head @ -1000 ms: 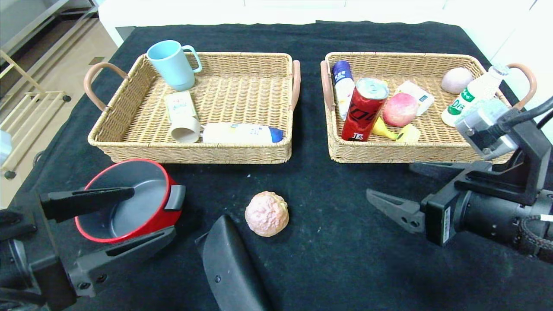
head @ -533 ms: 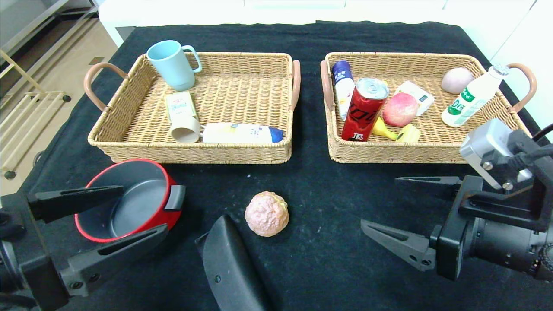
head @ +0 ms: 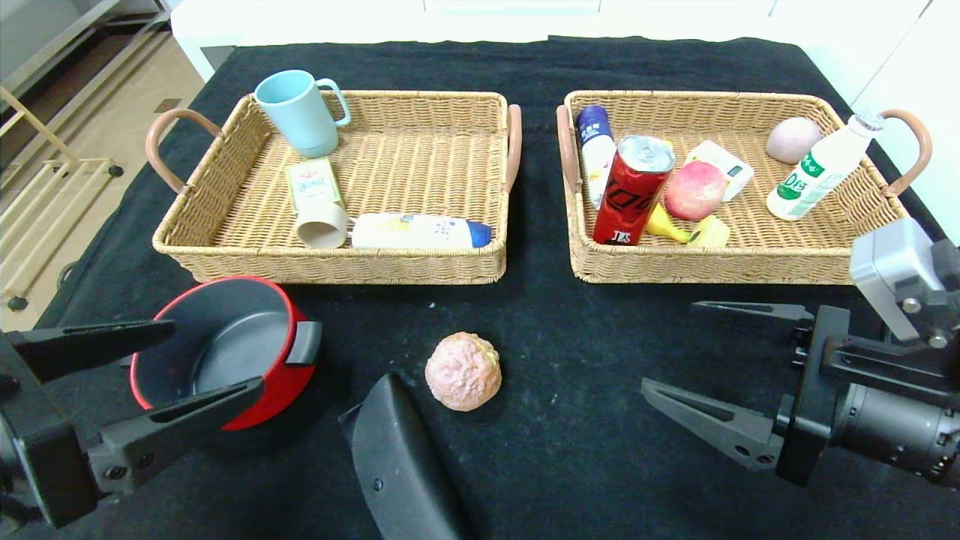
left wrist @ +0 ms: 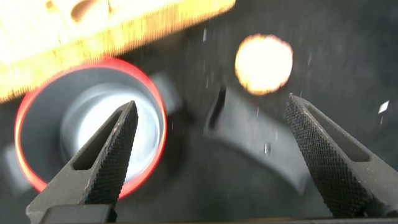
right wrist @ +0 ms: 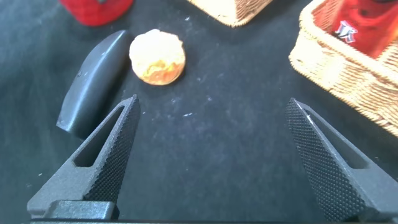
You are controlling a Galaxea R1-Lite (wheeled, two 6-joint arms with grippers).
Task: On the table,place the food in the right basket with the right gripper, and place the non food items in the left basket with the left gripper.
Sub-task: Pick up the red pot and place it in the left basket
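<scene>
Right end effector (head: 709,367) spread wide, low over the black surface (head: 570,450) before the right basket (head: 720,259) — pink pastry (head: 463,370) lies apart. Left end effector (head: 161,364) spread, straddling the red pot's (head: 225,349) near rim — left basket (head: 330,262) behind.

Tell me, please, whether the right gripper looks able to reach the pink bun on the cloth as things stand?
Probably yes: the right gripper is open and points toward the pink bun, with only bare black cloth between them.
</scene>
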